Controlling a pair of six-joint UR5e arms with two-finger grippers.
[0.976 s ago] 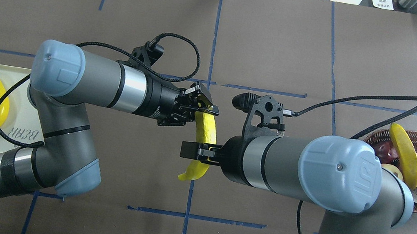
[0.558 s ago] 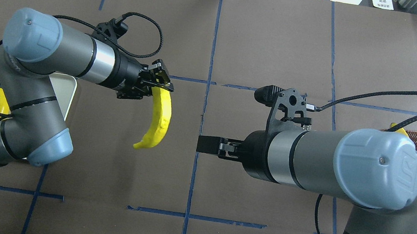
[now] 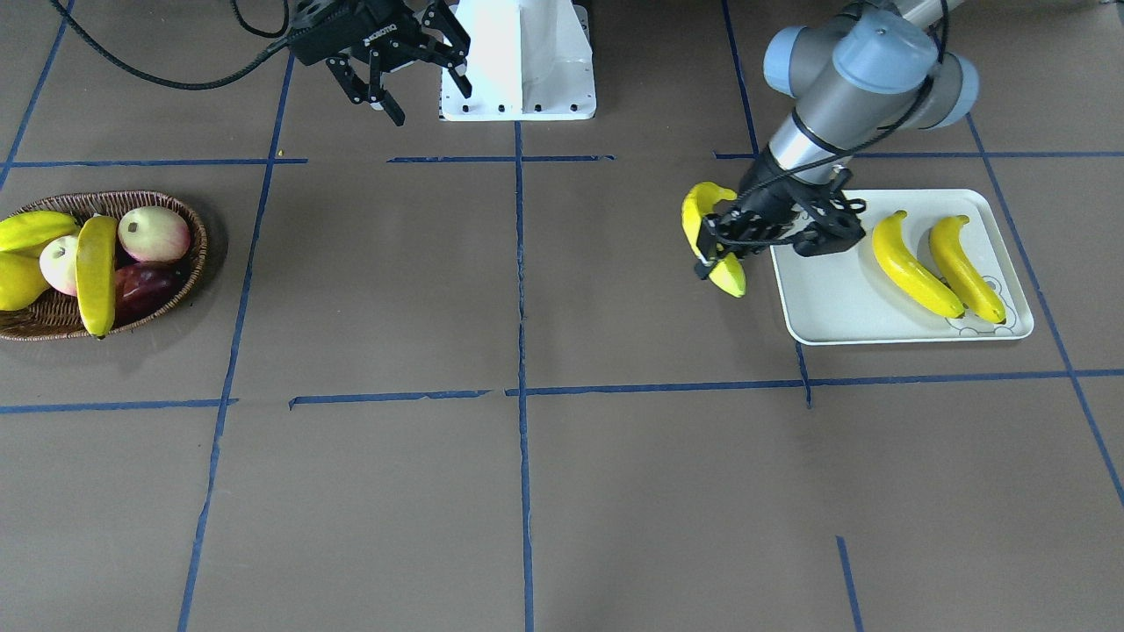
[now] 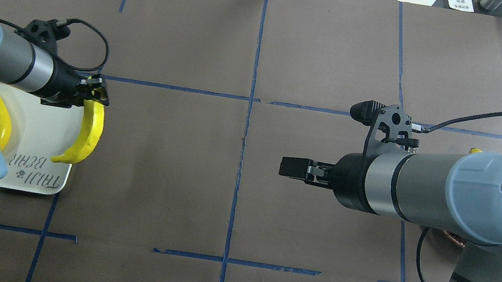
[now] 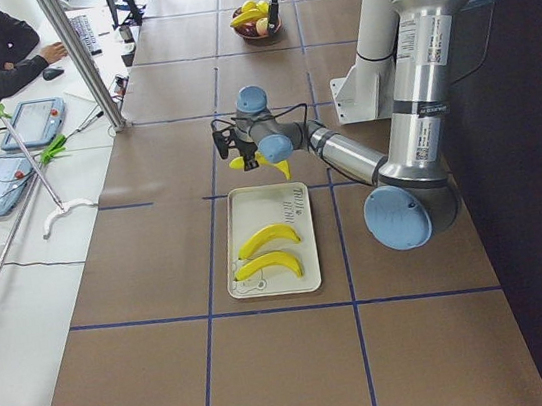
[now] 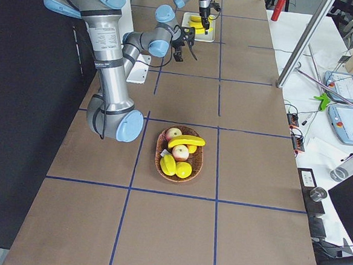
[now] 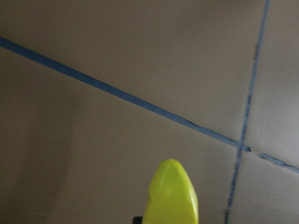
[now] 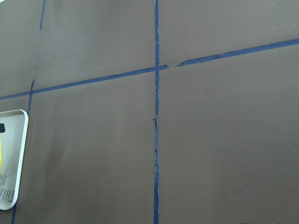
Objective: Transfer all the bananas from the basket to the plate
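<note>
You will note the left end effector (image 4: 93,98), clamped on a banana (image 4: 90,132), has carried it from the middle of the surface (image 4: 166,173) to the 3 o'clock rim of the plate (image 4: 43,130), lettered "TAIJI BEAR". The right end effector (image 3: 421,83) has let go and withdrawn, jaws spread and empty. Two bananas (image 3: 913,263) lie on the plate, and another banana (image 3: 95,276) lies in the basket (image 3: 200,250).
</note>
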